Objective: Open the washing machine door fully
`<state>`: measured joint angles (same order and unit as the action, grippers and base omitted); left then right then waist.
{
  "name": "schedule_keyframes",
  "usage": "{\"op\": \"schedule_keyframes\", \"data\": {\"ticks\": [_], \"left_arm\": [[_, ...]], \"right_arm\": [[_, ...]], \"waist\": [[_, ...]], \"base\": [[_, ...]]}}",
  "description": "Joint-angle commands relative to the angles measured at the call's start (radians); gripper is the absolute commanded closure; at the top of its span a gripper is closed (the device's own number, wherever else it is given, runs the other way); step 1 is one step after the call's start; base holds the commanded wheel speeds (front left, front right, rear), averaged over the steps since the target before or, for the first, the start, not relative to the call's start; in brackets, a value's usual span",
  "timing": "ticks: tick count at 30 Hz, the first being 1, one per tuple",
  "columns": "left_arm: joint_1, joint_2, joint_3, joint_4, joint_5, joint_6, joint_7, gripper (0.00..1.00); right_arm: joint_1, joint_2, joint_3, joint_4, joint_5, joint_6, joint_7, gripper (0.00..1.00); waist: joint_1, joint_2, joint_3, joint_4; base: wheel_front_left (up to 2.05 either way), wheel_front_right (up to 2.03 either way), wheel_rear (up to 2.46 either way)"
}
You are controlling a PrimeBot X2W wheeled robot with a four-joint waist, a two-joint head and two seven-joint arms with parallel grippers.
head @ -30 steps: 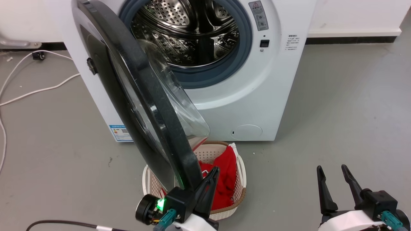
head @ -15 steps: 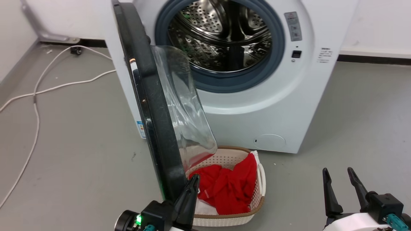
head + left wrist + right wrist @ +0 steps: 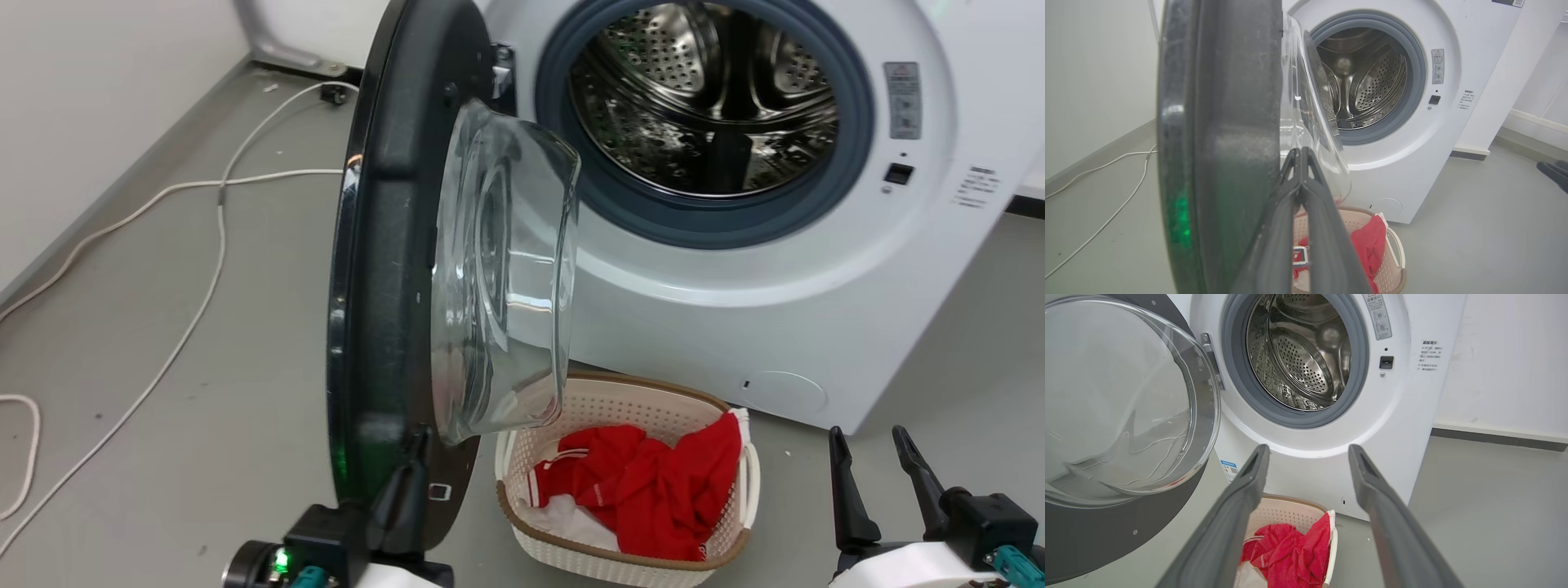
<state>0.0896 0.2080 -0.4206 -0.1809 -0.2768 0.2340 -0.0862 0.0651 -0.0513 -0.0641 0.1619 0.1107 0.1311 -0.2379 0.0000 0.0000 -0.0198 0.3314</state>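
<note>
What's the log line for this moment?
door: open, standing out from washer | left pincer: shut, at door's inner rim | right pincer: open, idle

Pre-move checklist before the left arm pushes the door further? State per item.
1. washing machine door fully open: not ok, stands roughly square to the front.
2. left gripper on door: ok, shut, fingers against the inner rim.
3. right gripper clear: ok, open, off to the side.
4. laundry basket clear of swing: ok, on its inner side.
5. white cable behind door: ok, flat on floor.
</note>
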Motion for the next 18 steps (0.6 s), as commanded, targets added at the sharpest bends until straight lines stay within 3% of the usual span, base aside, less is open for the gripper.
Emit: {"op": "schedule_keyframes", "data": {"ticks": [1, 8, 18], "left_arm": [[0.008, 0.014, 0.028, 0.001, -0.011, 0.012, -0.006, 1.00], [-0.017, 0.053, 0.140, 0.051, -0.069, 0.021, -0.038, 1.00], [-0.095, 0.099, 0.268, 0.178, -0.156, -0.011, -0.099, 1.00]], "right_arm": [[-0.003, 0.002, -0.003, -0.003, 0.000, -0.001, -0.002, 0.00], [-0.011, 0.002, -0.004, -0.004, 0.000, -0.001, 0.002, 0.00], [-0.030, 0.002, -0.001, -0.024, -0.020, -0.001, 0.023, 0.00]], "waist": [[0.0000, 0.0000, 0.003, 0.036], [0.0000, 0.0000, 0.013, 0.073], [0.0000, 0.0000, 0.060, 0.054]], "base": [[0.00, 0.00, 0.00], [0.00, 0.00, 0.00], [0.00, 0.00, 0.00]]}}
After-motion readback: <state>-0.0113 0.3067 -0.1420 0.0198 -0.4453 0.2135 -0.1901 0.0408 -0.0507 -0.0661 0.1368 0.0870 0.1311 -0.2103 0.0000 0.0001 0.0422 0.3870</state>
